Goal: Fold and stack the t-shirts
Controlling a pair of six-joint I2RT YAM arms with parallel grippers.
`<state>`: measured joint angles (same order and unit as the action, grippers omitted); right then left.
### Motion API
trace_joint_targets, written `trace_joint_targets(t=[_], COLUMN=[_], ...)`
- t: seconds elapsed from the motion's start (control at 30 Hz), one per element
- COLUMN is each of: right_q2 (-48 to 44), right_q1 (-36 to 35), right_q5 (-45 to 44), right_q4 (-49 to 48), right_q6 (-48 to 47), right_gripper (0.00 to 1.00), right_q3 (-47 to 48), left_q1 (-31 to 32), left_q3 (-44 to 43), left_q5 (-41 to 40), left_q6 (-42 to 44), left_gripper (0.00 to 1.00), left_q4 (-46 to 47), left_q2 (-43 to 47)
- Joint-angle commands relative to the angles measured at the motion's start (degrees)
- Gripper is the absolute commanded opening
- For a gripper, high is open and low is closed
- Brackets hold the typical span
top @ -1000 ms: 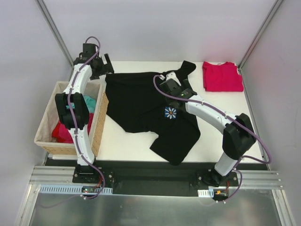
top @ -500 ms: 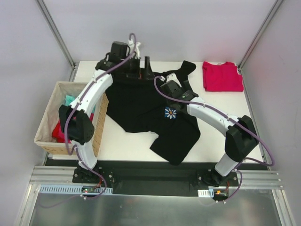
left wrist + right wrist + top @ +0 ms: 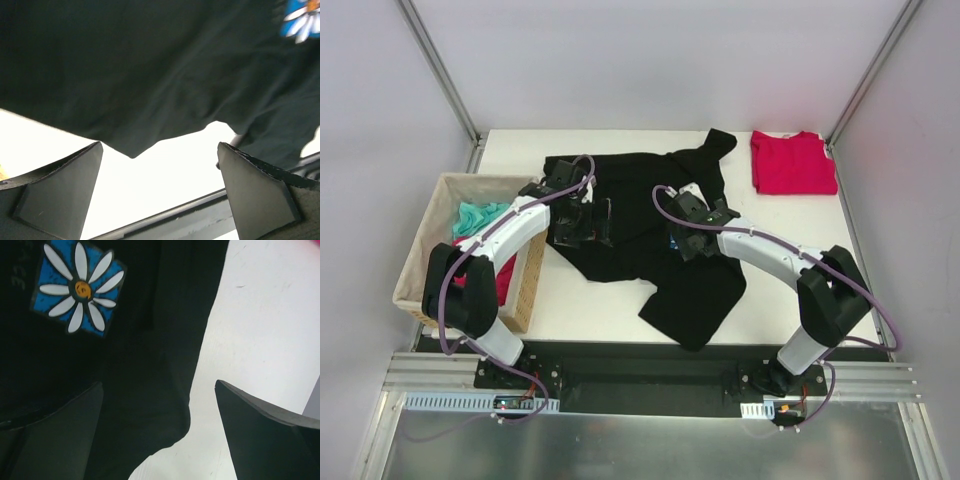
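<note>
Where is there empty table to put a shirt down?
Bare table lies between the basket and the black t-shirt, and in front of the red t-shirt. The middle is crowded: left gripper and right gripper hang open there.

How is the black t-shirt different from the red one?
The black t-shirt has a white daisy on a blue square; the red t-shirt looks plain. The black t-shirt lies rumpled across the middle of the table; the red t-shirt lies neat in the far right corner. The black t-shirt covers more table than the red t-shirt. Both lie on the table.
</note>
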<state>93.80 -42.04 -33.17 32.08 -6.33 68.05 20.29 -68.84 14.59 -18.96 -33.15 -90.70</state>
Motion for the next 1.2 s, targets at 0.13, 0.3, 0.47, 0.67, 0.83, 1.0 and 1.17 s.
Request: trace_joint_targets(t=[0.13,0.3,0.47,0.67,0.83,1.0,1.17], right_q2=[-1.4,-2.0,-1.7,-2.0,-2.3,-2.0,-4.4], right_q1=[-0.8,-0.9,-0.9,-1.3,-1.6,-1.6,-1.9], right_q5=[2.4,2.0,2.9,2.4,2.1,2.2,1.9], right_q4=[1.5,1.8,1.8,2.3,2.7,2.8,0.9], right_q6=[2.4,2.1,2.4,2.5,2.4,2.9,4.7], right_gripper=[0.99,0.99,0.99,0.99,0.98,0.98,0.99], right_q3=[-0.3,0.2,0.8,1.2,1.2,0.6,-3.1], left_q1=[-0.6,-6.6,-14.3,-22.3,-24.2,-21.0,-11.3], left_q3=[1.1,5.8,8.8,12.5,13.6,9.2,3.7], left_q5=[-7.1,-5.0,-6.1,-2.7,-3.4,5.7,2.8], left_q6=[-1.8,-2.6,-1.3,-0.5,-0.8,-1.1,-2.0], left_gripper=[0.99,0.99,0.99,0.99,0.99,0.99,0.99], left_q4=[-4.1,-5.7,-9.3,-10.0,-9.7,-8.3,-8.2], left_q2=[3.2,8.7,12.6,13.6,14.7,13.4,9.8])
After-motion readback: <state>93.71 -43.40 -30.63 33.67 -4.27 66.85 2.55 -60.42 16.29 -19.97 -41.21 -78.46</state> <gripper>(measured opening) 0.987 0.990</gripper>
